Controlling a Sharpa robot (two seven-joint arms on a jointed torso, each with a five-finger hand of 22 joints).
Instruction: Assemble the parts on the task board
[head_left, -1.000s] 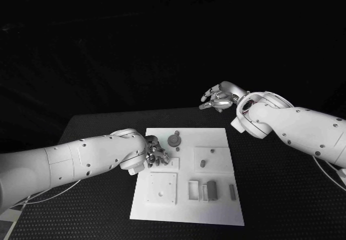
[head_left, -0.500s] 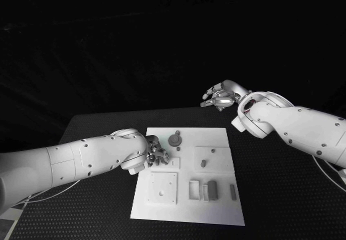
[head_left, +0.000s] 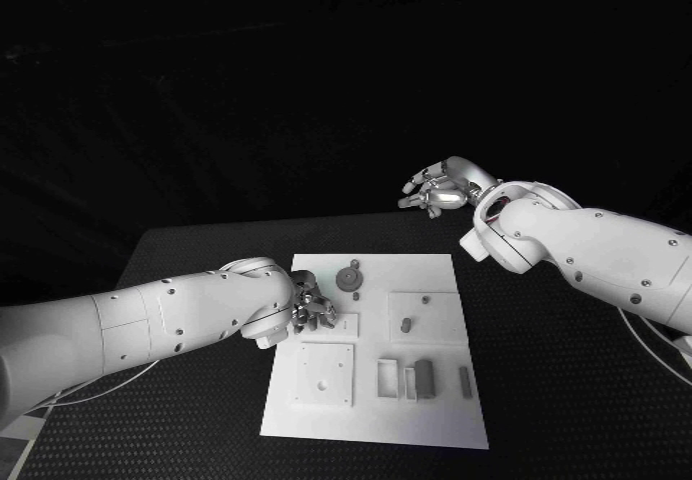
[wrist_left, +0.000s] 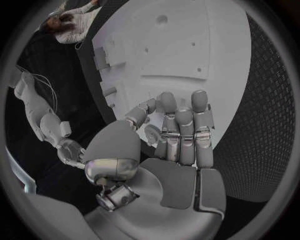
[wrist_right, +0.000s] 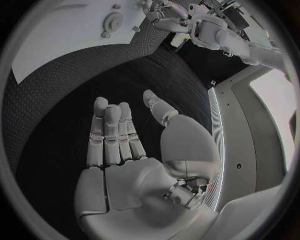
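Note:
The white task board (head_left: 433, 275) lies in the middle of the black table. On it are a round grey part (head_left: 351, 277), a small grey part (head_left: 407, 324), a grey block (head_left: 423, 380) in a slot and a slim part (head_left: 464, 382). My left hand (head_left: 310, 306) rests at the board's left edge, fingers curled down onto the board (wrist_left: 187, 50). A pale round shape (wrist_left: 152, 134) sits between its thumb and fingers (wrist_left: 181, 125); whether that is a part is unclear. My right hand (head_left: 440, 190) hangs high beyond the table's far edge, fingers (wrist_right: 109, 130) straight, thumb apart, palm bare.
A square plate (head_left: 326, 375) with small holes occupies the board's near left corner. Black table surface (head_left: 548, 380) lies on both sides of the board. In the right wrist view the board (wrist_right: 62, 40) and its round part (wrist_right: 113, 21) are far from the right hand.
My right hand has barely moved. The left hand and the parts have stayed where they were.

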